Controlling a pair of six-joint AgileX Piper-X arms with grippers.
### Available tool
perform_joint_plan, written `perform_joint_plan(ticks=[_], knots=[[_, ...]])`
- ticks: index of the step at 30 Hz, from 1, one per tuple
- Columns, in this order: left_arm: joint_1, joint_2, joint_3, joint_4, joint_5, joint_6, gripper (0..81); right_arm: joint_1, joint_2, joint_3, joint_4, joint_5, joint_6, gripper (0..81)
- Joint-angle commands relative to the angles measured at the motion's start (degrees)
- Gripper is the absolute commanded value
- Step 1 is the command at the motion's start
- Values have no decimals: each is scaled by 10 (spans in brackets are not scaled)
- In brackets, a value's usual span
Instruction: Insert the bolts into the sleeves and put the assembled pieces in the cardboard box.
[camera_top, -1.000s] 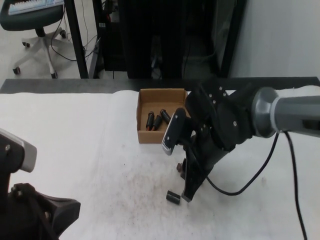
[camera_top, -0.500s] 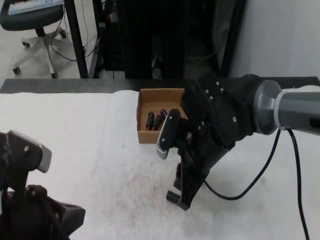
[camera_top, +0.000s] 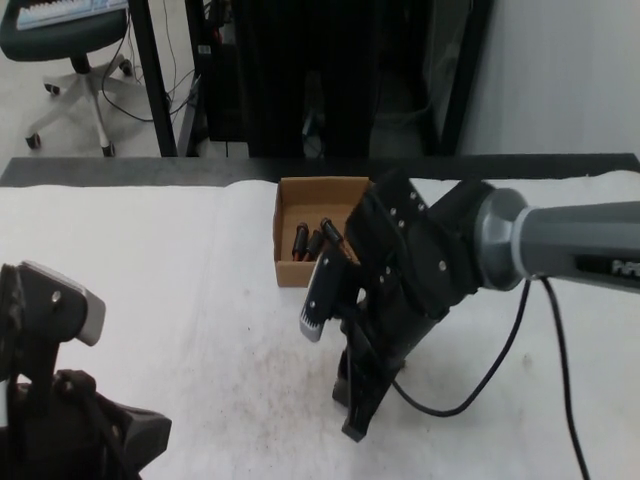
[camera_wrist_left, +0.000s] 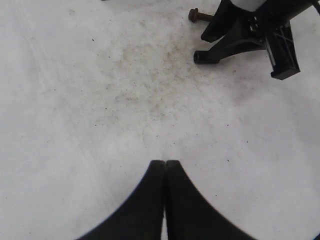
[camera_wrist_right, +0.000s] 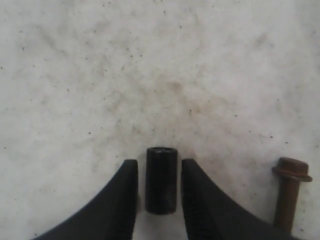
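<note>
A short black sleeve (camera_wrist_right: 161, 180) lies on the white bench between the fingers of my right gripper (camera_wrist_right: 160, 192). The gripper is open, with a thin gap on each side of the sleeve. In the high view the right gripper (camera_top: 350, 410) points down at the bench in front of the cardboard box (camera_top: 322, 188) and hides the sleeve. A rusty brown bolt (camera_wrist_right: 289, 197) lies loose beside one finger, and the left wrist view shows that bolt (camera_wrist_left: 200, 15) too. My left gripper (camera_wrist_left: 165, 165) is shut on nothing, over bare bench near the front left.
The cardboard box holds three dark assembled pieces (camera_top: 312, 240). The left arm's body (camera_top: 60, 400) fills the front left corner. The right arm's black cable (camera_top: 480, 370) loops over the bench to the right. A stained patch (camera_top: 270, 380) marks the cloth.
The right gripper has shifted left and toward the front, coming down around the sleeve, which the high view now hides. The left arm's body has shifted a little to the right at the front left.
</note>
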Motion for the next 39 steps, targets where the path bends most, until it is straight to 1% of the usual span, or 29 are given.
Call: perform_joint_plan(ticks=[1, 5, 6, 7, 8, 10, 14, 17, 19, 22, 26, 28, 33, 39], knots=[[-1, -1, -1, -3, 1, -5, 3, 0, 0, -5, 4, -9, -4, 291], [-1, -1, -1, -3, 1, -5, 3, 0, 8, -5, 6, -9, -3, 290], [-1, -1, -1, -3, 1, -5, 3, 0, 8, -5, 4, -9, -7, 276], [-1, -1, -1, -3, 1, -5, 3, 0, 8, -5, 5, -6, -11, 239], [-1, -1, -1, -3, 1, -5, 3, 1, 8, -5, 3, 1, -14, 179], [-1, -1, -1, -3, 1, -5, 3, 1, 8, -5, -1, 11, -17, 11], [-1, -1, -1, -3, 1, -5, 3, 1, 8, -5, -4, 11, -40, 8], [-1, -1, -1, -3, 1, -5, 3, 1, 8, -6, -7, 12, -12, 8], [-1, -1, -1, -3, 1, -5, 3, 1, 8, -15, -3, 1, 56, 8], [-1, -1, -1, -3, 1, -5, 3, 1, 8, -40, 2, -40, 167, 8], [-1, -1, -1, -3, 1, -5, 3, 1, 8, -86, -2, -125, 377, 8], [-1, -1, -1, -3, 1, -5, 3, 1, 8, -104, -5, -145, 461, 8], [-1, -1, -1, -3, 1, -5, 3, -2, 8, -116, -6, -150, 616, 8], [-1, -1, -1, -19, 1, -16, 3, -3, 23, -116, -8, -206, 772, 8]])
